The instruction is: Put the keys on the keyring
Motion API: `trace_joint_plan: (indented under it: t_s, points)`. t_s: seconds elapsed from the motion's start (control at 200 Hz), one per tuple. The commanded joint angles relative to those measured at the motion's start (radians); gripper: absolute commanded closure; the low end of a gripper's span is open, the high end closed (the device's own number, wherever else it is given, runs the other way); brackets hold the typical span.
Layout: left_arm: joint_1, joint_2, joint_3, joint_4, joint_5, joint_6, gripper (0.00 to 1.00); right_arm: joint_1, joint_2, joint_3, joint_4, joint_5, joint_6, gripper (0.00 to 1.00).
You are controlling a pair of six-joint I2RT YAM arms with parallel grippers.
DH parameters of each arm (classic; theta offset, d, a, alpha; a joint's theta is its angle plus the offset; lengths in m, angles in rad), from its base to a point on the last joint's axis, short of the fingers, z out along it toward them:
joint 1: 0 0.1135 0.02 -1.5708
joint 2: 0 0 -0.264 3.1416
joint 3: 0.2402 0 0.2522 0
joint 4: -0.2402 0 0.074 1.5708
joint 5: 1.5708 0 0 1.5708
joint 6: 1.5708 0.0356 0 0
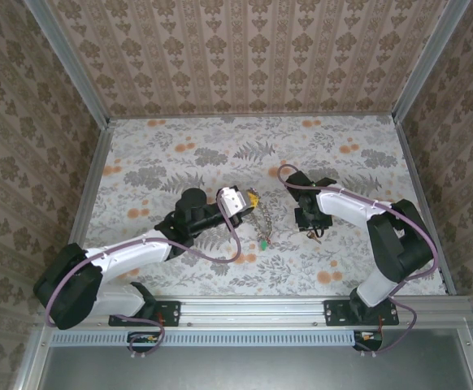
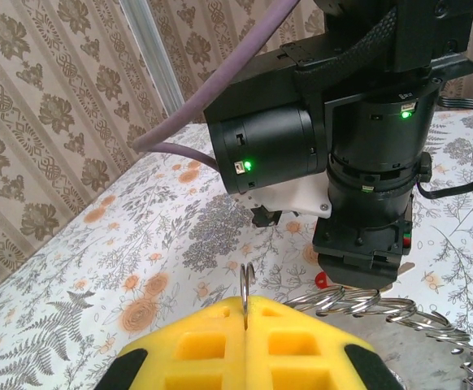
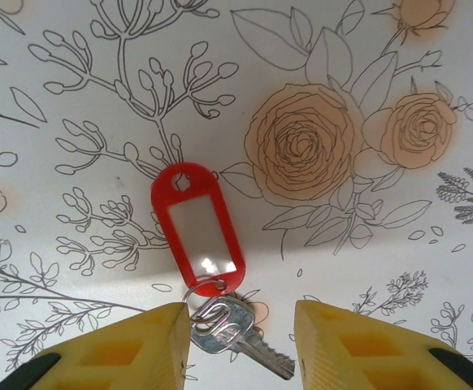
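Seen from above, two robot arms reach over a table (image 1: 180,146) covered in a floral print of grey leaves and orange blossoms. The left gripper (image 1: 251,197) sits near the table's middle, its jaws pressed together on the keyring (image 1: 259,218), a silvery chain-like loop that trails from the fingertips toward the near edge. A green tag (image 1: 263,244) lies at the loop's near end. The right gripper (image 1: 311,230) points down at the table to the right of the keyring, apart from it.

The left wrist camera looks along the left gripper (image 2: 245,310). Its yellow pads (image 2: 204,333) meet, with a thin metal loop standing up in the seam between them. The keyring (image 2: 366,305) spreads out to the right of the pads (its coils catch the light), and the black right arm (image 2: 358,162) stands just behind it.

The right wrist camera looks straight down. The right gripper (image 3: 240,317) has its yellow jaws apart, holding nothing. A silvery key (image 3: 249,335) lies flat on the table between them. A small split ring (image 3: 200,292) joins it to a red tag (image 3: 197,227) with a clear window, which lies just beyond the fingertips.
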Motion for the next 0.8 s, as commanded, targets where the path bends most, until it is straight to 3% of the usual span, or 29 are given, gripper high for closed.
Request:
trace_joint_plan:
  t_s: [0.0, 0.795]
  points:
    - [-0.007, -0.019, 0.025, 0.043, 0.0, 0.001, 1.0, 0.008, -0.029, 0.011, -0.044, 0.04, 0.01, 0.59]
    - [-0.011, -0.03, 0.003, 0.057, -0.005, 0.005, 1.0, 0.025, 0.074, 0.068, -0.046, -0.017, -0.01, 0.62]
